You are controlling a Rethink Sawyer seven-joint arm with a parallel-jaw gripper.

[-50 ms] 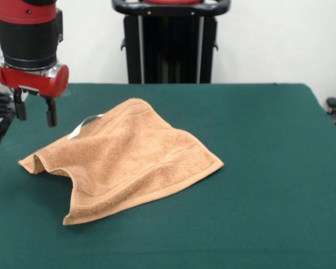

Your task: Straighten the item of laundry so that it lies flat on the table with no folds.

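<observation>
While the gripper (36, 111) hangs above the desk's (269, 168) left part, its two dark fingers (51, 112) stand apart with nothing between them. Towel (126, 159) lies left of centre on the green desk, rumpled, left edge folded under and raised, band stripe along front edge, white loop (81, 128) at its back-left. Gripper clear of towel, up-left of it.
</observation>
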